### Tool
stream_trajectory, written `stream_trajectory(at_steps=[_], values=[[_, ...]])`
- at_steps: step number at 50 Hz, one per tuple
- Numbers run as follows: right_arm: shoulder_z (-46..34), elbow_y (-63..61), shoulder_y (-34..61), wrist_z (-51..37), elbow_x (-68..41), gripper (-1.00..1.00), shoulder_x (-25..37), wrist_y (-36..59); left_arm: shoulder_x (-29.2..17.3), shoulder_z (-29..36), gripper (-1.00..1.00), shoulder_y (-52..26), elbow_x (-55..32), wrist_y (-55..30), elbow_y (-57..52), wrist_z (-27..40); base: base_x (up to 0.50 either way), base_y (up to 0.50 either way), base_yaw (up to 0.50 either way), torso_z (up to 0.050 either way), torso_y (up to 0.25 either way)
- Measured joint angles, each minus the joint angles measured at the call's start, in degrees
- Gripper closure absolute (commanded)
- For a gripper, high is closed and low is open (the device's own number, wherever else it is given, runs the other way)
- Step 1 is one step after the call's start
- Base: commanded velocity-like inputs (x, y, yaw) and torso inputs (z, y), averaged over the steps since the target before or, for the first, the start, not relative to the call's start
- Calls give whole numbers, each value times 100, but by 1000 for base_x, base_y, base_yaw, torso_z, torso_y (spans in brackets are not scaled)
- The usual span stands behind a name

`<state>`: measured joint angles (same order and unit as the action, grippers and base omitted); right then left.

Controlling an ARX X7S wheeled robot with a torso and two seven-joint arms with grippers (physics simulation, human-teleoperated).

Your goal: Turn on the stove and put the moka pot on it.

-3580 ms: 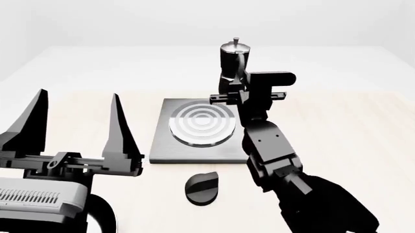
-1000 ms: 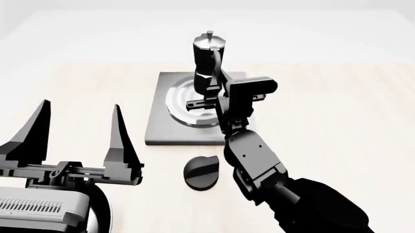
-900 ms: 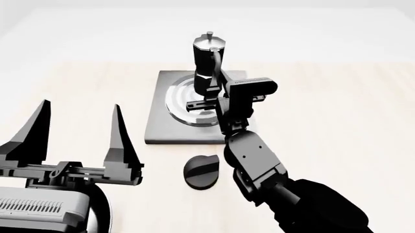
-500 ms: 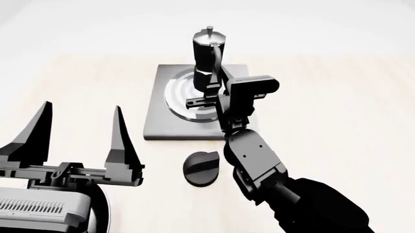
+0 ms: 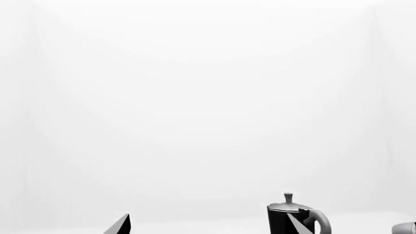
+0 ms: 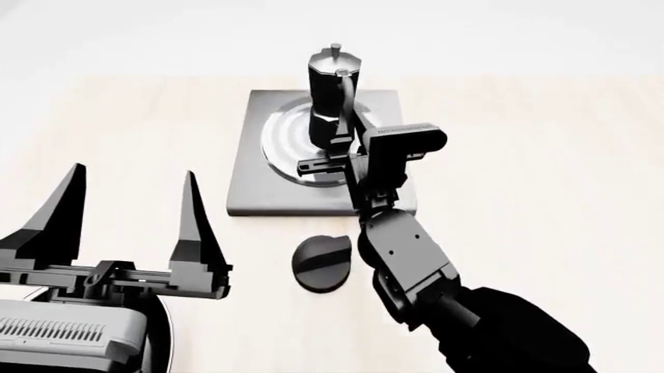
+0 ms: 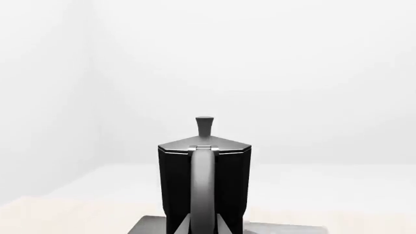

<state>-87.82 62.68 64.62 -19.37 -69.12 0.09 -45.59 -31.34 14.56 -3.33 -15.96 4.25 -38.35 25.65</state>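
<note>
The left gripper [image 6: 124, 210] hovers over the counter's [image 6: 539, 171] near left part, its 2 fingers [image 6: 193, 214] spread wide and holding nothing. Toward the middle, the round black knob [image 6: 322, 263] lies flat just in front of the stove [image 6: 254, 183]. The moka pot [image 6: 334, 97] stands upright over the ring burner [image 6: 285, 140]; whether its base touches the plate is hard to tell. The right gripper [image 6: 340, 138] reaches in from the near side, fingers narrow and clamped on the pot's handle [image 7: 202, 187].
</note>
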Motion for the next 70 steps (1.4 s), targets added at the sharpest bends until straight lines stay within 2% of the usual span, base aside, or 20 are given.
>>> stream_trajectory(at_steps=[49, 50, 70], values=[[158, -19, -10, 56, 210, 100, 16, 45, 22, 55, -100, -24, -39, 124, 43, -5, 0, 0, 0, 0, -27], [165, -18, -5, 58, 212, -100, 17, 54, 24, 59, -100, -28, -39, 125, 45, -6, 0, 0, 2, 0, 0], [88, 34, -18, 122, 4, -100, -5, 151, 37, 90, -100, -79, -60, 148, 71, -14, 0, 0, 0, 0, 0]])
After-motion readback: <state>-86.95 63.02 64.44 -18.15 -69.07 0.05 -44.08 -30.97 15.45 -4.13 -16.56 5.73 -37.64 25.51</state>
